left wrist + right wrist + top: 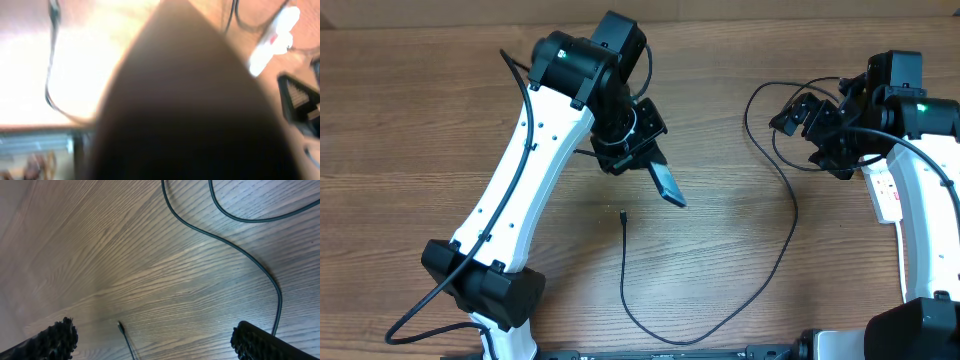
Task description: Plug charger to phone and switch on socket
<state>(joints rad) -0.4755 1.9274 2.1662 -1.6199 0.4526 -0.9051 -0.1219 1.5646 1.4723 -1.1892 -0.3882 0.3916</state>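
across the table [420,120], long thin black charger [624,260], wide curve

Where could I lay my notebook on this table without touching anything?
Widest bare wood: the far left corner, beside the left arm. Also free: inside the charger loop, between its plug-tip run and right sweep. Crowded: around the left gripper holding the phone, and by the right gripper, where cable curls.
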